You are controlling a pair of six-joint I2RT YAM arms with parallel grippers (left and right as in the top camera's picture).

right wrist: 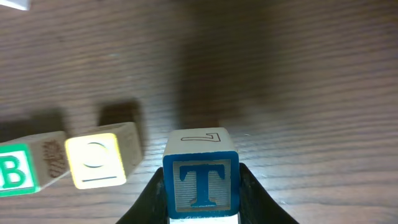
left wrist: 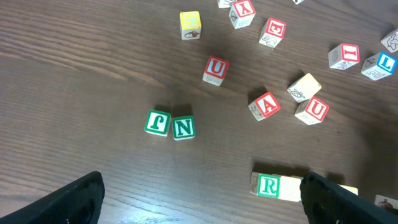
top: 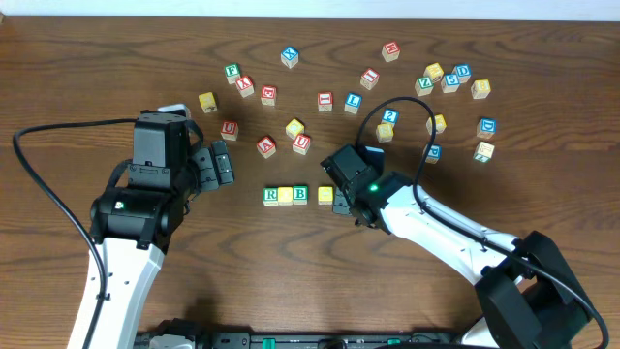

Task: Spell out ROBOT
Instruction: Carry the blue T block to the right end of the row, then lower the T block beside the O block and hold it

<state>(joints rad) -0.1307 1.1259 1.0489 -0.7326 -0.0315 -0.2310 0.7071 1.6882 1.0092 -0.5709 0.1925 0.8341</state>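
A row of cubes lies mid-table: green R point(top: 271, 196), a yellow cube point(top: 286, 196), green B point(top: 300, 195) and a second yellow cube point(top: 325, 195). My right gripper point(top: 341, 202) sits just right of that row, shut on the blue T cube point(right wrist: 201, 183). In the right wrist view the T faces the camera, a small gap right of the yellow cube point(right wrist: 96, 160) and the B point(right wrist: 15, 174). The T is hidden in the overhead view. My left gripper point(top: 219, 165) hangs open and empty left of the row; the R point(left wrist: 268, 186) shows near its right finger point(left wrist: 329, 199).
Green J point(left wrist: 158, 122) and N point(left wrist: 183, 127) cubes lie together ahead of the left gripper point(left wrist: 205, 202). Red-lettered U point(top: 301, 144) and A point(top: 266, 146) cubes sit just behind the row. Many loose cubes are scattered across the back, thickest at back right point(top: 450, 81).
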